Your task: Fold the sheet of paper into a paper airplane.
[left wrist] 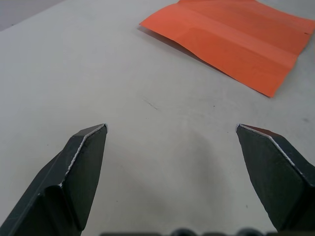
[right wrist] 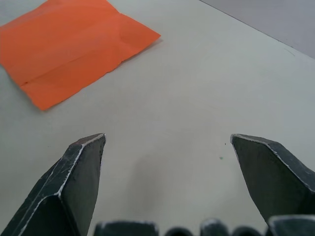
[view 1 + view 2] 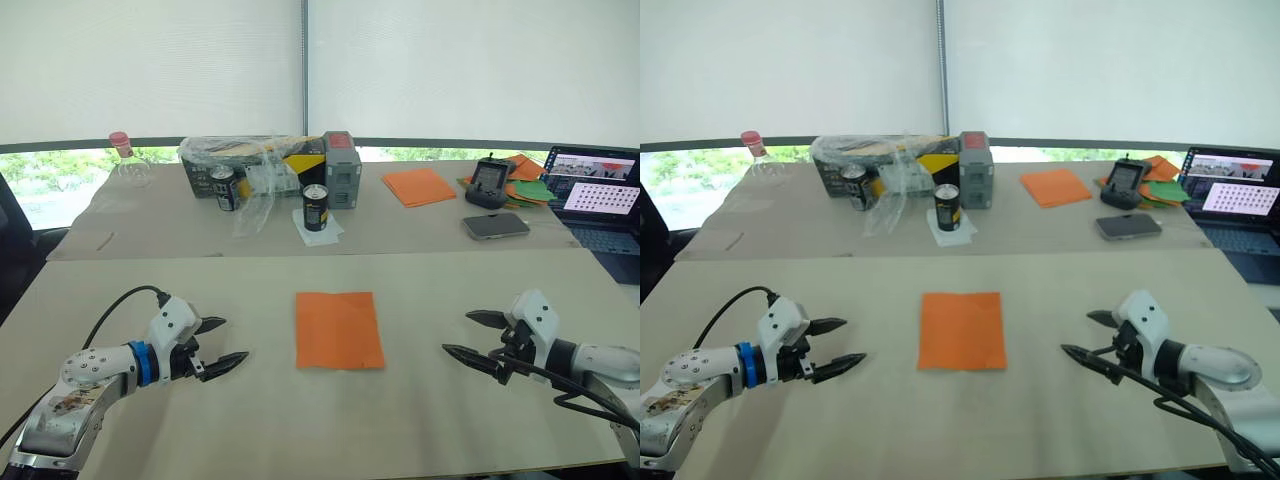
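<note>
Paper first: the sheet of paper (image 3: 339, 329) lies flat at the centre of our near table (image 3: 420, 420), its long side running from 6 to 12 o'clock, with faint lengthwise creases showing in the wrist views. It is not yet an airplane; we judge the folding has barely begun.

Our left gripper (image 3: 218, 345) hovers at 9 o'clock from the sheet, well apart from it, fingers spread wide with nothing between them. Our right gripper (image 3: 472, 335) sits at 3 o'clock, also well clear, its fingers just as wide apart and empty.

To do this step well, we should bring both grippers in low, one to pin the sheet so it cannot slide on the smooth top, the other to slip a fingertip under an edge. Thin paper will likely skid or buckle, so we press lightly and lift from a corner. We fold along the centre crease already there, so the halves meet squarely.

On the far table, at 12 o'clock, stand two dark cans (image 3: 315, 207), a yellow-and-black box (image 3: 290, 160) under clear wrap, with a stack of orange sheets (image 3: 418, 186) at 1 o'clock and a laptop (image 3: 590, 195) at 2 o'clock. We cannot read any writing on them.
</note>
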Controlling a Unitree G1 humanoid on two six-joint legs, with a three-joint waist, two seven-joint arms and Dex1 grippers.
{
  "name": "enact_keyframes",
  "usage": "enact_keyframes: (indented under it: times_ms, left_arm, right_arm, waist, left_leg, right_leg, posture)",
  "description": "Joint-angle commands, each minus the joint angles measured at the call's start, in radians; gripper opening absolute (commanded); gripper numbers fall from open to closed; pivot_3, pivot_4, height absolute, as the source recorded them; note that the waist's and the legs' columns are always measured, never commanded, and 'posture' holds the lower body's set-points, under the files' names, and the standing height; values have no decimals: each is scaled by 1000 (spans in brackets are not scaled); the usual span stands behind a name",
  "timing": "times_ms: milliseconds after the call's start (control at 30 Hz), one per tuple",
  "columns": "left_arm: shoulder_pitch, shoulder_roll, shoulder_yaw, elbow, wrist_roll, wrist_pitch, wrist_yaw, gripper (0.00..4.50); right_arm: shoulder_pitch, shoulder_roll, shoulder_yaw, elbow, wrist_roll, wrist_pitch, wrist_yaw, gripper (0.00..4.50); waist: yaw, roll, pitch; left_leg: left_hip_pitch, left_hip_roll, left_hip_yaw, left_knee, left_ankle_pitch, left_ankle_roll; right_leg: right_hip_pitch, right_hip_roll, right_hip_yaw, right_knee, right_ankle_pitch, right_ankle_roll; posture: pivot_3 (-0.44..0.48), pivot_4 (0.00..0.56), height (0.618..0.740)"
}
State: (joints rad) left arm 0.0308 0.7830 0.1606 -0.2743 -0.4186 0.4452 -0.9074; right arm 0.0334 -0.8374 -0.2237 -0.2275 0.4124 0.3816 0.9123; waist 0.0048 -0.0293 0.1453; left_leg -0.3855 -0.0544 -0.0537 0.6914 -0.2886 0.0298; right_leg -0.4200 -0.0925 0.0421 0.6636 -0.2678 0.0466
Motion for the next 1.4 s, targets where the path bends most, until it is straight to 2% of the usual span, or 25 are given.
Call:
enact_keyframes:
  times_ms: [33,267,333,433,533,733,800,967,1067,1233,1400]
  left_arm:
    - [-30,17,13,-42,-16,-2,-17,4460]
    - [-188,34,-71,-47,-52,46,-97,4460]
    - [-246,36,-116,-32,-40,44,-129,3914]
    - [-358,26,-208,2,-3,67,-151,3007]
    - [-442,8,-283,51,57,58,-149,1981]
    - [-521,-60,-358,103,116,89,-104,10]
    - [-524,-74,-392,126,159,95,-84,0]
    - [-571,-144,-504,154,285,135,2,0]
    - [-561,-178,-512,135,296,155,21,0]
    - [-550,-237,-465,111,253,179,44,0]
    - [-552,-283,-510,128,275,194,59,0]
  right_arm:
    - [9,0,-41,-22,2,-23,-3,4500]
    - [53,-10,-47,-121,13,24,-25,4500]
    - [53,-22,-37,-161,20,69,-35,4500]
    - [29,-36,-6,-218,-5,129,-75,3713]
    - [-21,-44,66,-243,-70,158,-123,2662]
    - [-175,2,264,-224,-180,226,-197,616]
    - [-230,21,346,-175,-238,225,-204,15]
    - [-403,97,490,5,-360,177,-212,15]
    - [-462,120,510,66,-390,162,-197,15]
    - [-463,116,508,64,-389,165,-147,15]
    - [-438,90,472,48,-393,178,-133,15]
  waist:
    - [1,0,0]
    - [6,1,0]
    - [6,2,0]
    - [5,2,0]
    - [3,2,0]
    - [-4,1,0]
    - [-5,1,0]
    - [-7,1,0]
    - [-6,1,0]
    - [-6,1,0]
    - [-4,1,0]
  left_leg:
    - [0,0,0,0,0,0]
    - [0,-1,0,1,0,0]
    - [0,-1,0,1,0,0]
    - [0,-1,0,1,0,0]
    - [-1,-1,0,2,0,0]
    - [-3,-1,1,2,0,0]
    - [-3,-1,1,3,0,0]
    - [-3,-2,1,4,0,0]
    - [-5,-3,1,4,2,0]
    - [-6,-2,0,4,2,-1]
    - [-5,-2,0,4,2,-1]
  right_leg:
    - [0,0,0,0,0,0]
    - [0,0,0,0,0,0]
    - [0,2,0,0,0,0]
    - [0,3,0,1,0,0]
    - [0,4,0,1,0,0]
    - [-2,6,0,1,0,0]
    - [-2,6,0,1,0,0]
    - [-2,7,0,1,0,0]
    - [-3,6,0,2,1,1]
    - [-4,7,0,1,1,1]
    - [-3,6,0,1,1,1]
  posture:
    - [0,150,740]
    - [0,150,740]
    - [0,150,740]
    - [0,150,740]
    - [0,150,740]
    - [0,150,740]
    - [0,150,740]
    - [0,150,740]
    - [0,150,740]
    - [0,150,740]
    - [0,150,740]
